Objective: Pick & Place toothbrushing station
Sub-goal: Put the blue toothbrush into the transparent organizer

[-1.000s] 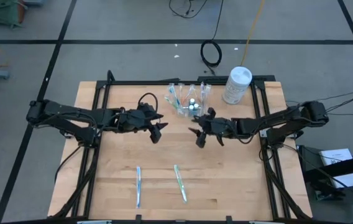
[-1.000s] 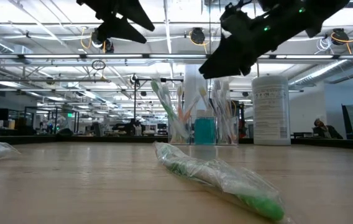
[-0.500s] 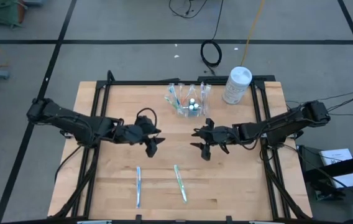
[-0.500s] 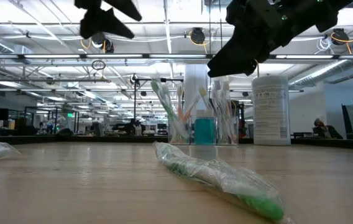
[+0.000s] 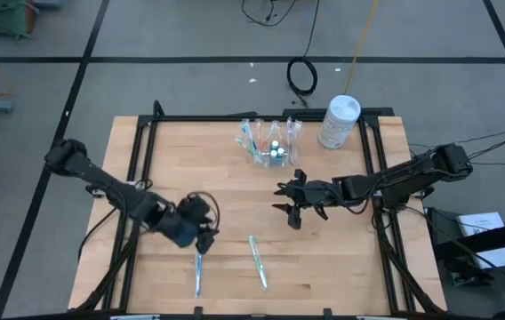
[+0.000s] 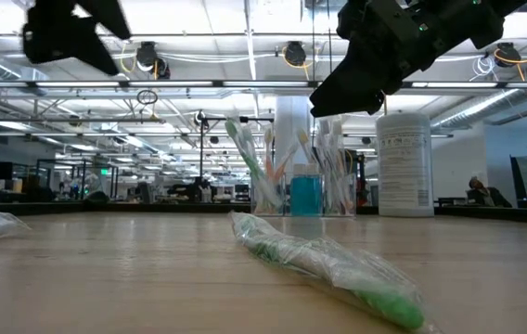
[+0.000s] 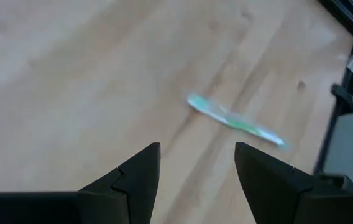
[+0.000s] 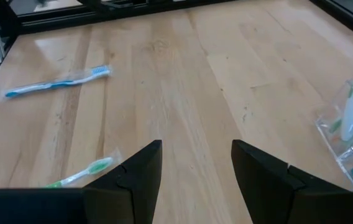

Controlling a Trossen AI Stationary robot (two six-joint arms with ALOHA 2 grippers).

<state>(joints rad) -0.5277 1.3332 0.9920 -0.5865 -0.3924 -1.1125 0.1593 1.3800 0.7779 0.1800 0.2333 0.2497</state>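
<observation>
A clear plastic cup [image 5: 270, 142] stands at the table's far middle, holding several toothbrushes and three blue white-capped tubes [image 5: 275, 151]. It also shows in the low view [image 6: 291, 186]. A wrapped blue toothbrush [image 5: 198, 271] and a wrapped green toothbrush [image 5: 258, 260] lie flat near the table's near edge. My left gripper [image 5: 204, 240] is open and empty, above the blue toothbrush's far end. Its wrist view [image 7: 196, 168] shows the green toothbrush [image 7: 235, 121] ahead. My right gripper [image 5: 290, 216] is open and empty, above mid-table between the cup and the green toothbrush [image 8: 80, 174].
A white round-lidded canister [image 5: 340, 122] stands at the table's far right, beside the cup. A black frame [image 5: 137, 178] runs along the table's left, right and far sides. Bare wood lies between the two toothbrushes and the cup.
My left gripper has gone from mid-table toward the near edge and a little left, coming down over the blue toothbrush's far end. My right gripper has shifted slightly toward the near edge, then held still. The toothbrushes and the cup have not moved.
</observation>
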